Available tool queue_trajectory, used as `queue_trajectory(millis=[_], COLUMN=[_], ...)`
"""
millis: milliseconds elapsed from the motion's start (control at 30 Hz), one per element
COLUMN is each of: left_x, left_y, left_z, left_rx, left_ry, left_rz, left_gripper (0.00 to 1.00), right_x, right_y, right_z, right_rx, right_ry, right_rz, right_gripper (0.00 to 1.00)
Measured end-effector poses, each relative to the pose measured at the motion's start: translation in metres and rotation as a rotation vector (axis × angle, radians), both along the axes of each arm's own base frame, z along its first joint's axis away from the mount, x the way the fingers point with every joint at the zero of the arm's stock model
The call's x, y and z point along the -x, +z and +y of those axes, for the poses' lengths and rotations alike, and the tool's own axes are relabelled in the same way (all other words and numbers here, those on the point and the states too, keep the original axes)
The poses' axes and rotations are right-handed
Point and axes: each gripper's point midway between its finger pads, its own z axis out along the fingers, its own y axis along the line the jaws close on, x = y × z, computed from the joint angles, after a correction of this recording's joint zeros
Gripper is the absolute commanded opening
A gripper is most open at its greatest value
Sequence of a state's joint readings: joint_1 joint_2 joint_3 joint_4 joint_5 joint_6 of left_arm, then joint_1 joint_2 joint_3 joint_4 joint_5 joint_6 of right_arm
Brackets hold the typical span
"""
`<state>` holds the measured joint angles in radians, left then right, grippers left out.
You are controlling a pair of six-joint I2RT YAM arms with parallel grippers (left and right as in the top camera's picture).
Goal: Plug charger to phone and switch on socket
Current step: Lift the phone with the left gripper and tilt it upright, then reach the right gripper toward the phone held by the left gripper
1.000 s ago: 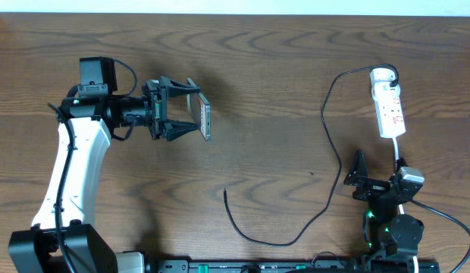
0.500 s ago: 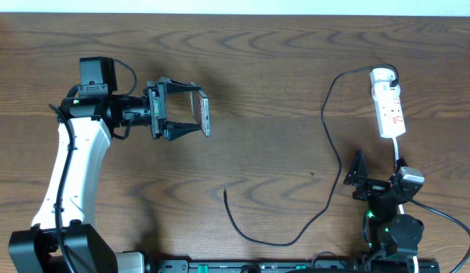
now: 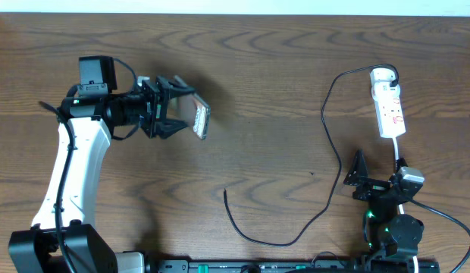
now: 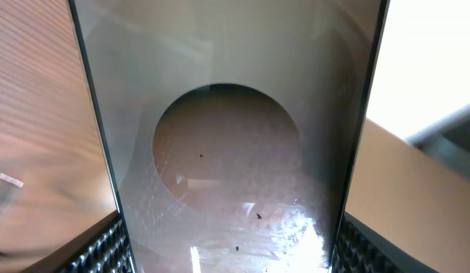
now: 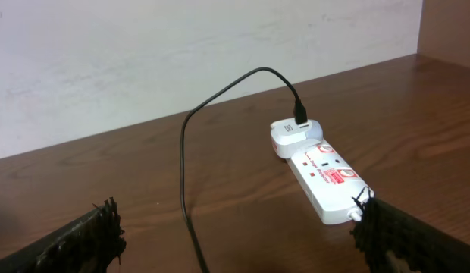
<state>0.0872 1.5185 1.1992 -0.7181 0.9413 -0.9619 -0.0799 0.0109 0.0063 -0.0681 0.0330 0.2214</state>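
Observation:
My left gripper (image 3: 174, 108) is shut on the phone (image 3: 202, 120) and holds it above the table at upper left, tilted. In the left wrist view the phone (image 4: 227, 152) fills the frame between my fingers, its round circle in the middle. The black charger cable (image 3: 326, 136) runs from an adapter in the white socket strip (image 3: 389, 102) at the far right, down and round to its free plug tip (image 3: 224, 192) on the table. My right gripper (image 3: 361, 178) is open and empty, low at the right, near the strip (image 5: 322, 173) and the cable (image 5: 186, 189).
The strip's white cord (image 3: 400, 155) runs down towards my right arm's base (image 3: 394, 227). The table's far edge lies along the top of the overhead view. Bare wood lies between the two arms.
My left gripper has rolled with the phone, which now shows its face tilted instead of edge-on. The right arm, cable and strip have not moved.

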Motion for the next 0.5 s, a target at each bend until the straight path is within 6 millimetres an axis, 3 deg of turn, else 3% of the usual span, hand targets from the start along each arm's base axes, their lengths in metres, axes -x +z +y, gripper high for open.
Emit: queue_trajectory(millis=[233,500], left_x=[-0.004,-0.003], left_y=[-0.036,-0.046], left_z=[0.03,0.031], left_rx=[-0.304,-0.435], left_ry=[0.066,0.059], left_rz=[0.019,0.013], left_gripper=[0.07,0.07], right_x=[0.0,0.0], right_y=[0.0,0.0], right_z=[0.0,0.0], right_rx=[0.0,0.0], right_ry=[0.0,0.0], right_rz=[0.0,0.0], right_gripper=[0.99,0.99])
